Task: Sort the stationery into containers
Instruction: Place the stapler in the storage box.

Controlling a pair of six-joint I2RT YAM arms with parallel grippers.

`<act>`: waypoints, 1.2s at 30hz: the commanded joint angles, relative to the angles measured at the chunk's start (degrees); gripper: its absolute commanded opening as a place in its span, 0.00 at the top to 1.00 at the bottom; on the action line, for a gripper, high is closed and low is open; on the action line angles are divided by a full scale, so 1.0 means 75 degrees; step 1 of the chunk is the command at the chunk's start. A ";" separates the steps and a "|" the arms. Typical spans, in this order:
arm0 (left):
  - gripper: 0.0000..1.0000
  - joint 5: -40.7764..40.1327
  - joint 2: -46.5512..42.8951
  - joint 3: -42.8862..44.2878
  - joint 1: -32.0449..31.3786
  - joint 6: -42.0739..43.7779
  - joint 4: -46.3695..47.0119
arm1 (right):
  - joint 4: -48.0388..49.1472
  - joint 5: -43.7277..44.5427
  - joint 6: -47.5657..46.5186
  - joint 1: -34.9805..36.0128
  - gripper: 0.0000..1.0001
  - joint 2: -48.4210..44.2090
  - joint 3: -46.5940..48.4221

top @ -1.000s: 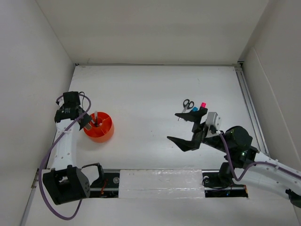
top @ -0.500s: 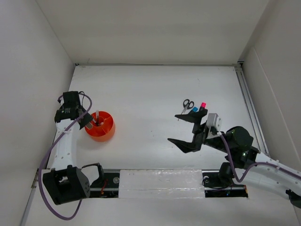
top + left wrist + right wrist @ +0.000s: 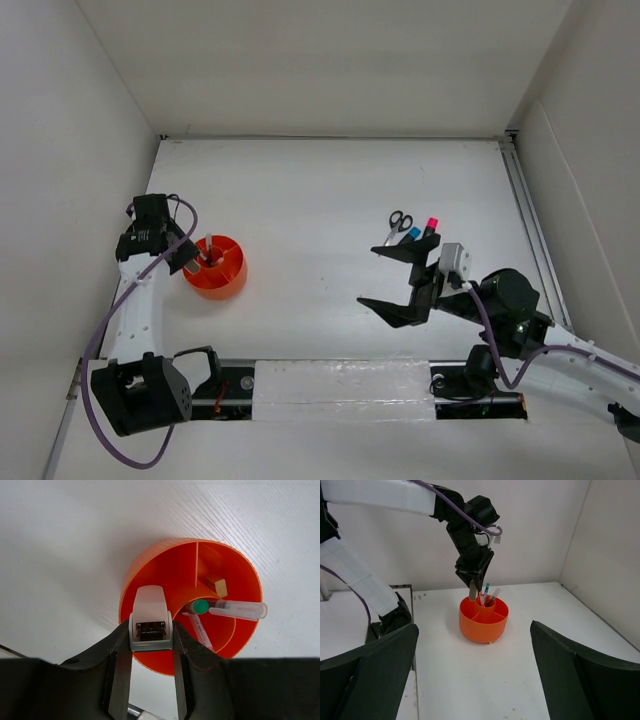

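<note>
The orange cup [image 3: 228, 281] stands at the left, split into compartments round a middle tube. My left gripper [image 3: 150, 630] is shut on a small white and grey item [image 3: 148, 617] and holds it upright over the cup's outer compartment [image 3: 472, 591]. The tube holds a green-capped pen [image 3: 201, 606] and a clear-capped pen [image 3: 239, 610]. A tan eraser [image 3: 218, 586] lies in another compartment. The black-handled scissors [image 3: 398, 221], a blue highlighter [image 3: 413, 233] and a pink highlighter [image 3: 432, 223] lie at the right, just beyond my open, empty right gripper [image 3: 394, 279].
White walls close the table in at the back and on both sides. A metal rail [image 3: 530, 225] runs along the right edge. The left arm's purple cable [image 3: 100, 335] hangs by the left wall. White tabletop [image 3: 310, 230] lies between the cup and the scissors.
The left gripper with its item and the orange cup have crept a little to the right. The right gripper has barely shifted.
</note>
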 commanded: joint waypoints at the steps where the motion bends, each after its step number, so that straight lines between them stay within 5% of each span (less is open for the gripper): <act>1: 0.97 0.0365 -0.0131 0.0077 0.0000 0.0218 0.0288 | 0.0120 -0.0160 -0.0031 -0.0011 0.00 -0.0202 0.0057; 12: 0.99 0.0424 0.0245 -0.0006 0.0000 0.0288 0.0372 | 0.0050 -0.0371 -0.0031 -0.0011 0.00 -0.0426 0.0057; 19: 0.88 0.0424 0.0456 0.0076 0.0000 0.0288 0.0372 | 0.0050 -0.0511 -0.0031 -0.0011 0.00 -0.0496 -0.0014; 21: 1.00 0.0331 0.0456 0.0147 0.0000 0.0359 0.0372 | 0.0050 -0.0511 -0.0031 -0.0011 0.00 -0.0496 -0.0014; 24: 1.00 -0.0020 0.0082 0.0392 0.0000 0.0441 0.0372 | 0.0050 -0.0511 -0.0031 -0.0011 0.00 -0.0415 -0.0014; 29: 0.80 0.0130 -0.0001 0.0323 0.0000 0.0441 0.0371 | 0.0050 -0.0511 -0.0031 -0.0011 0.00 -0.0332 -0.0014; 36: 0.76 0.0377 0.0140 0.0252 0.0000 0.0511 0.0442 | 0.0050 -0.0511 -0.0031 -0.0011 0.00 -0.0332 -0.0014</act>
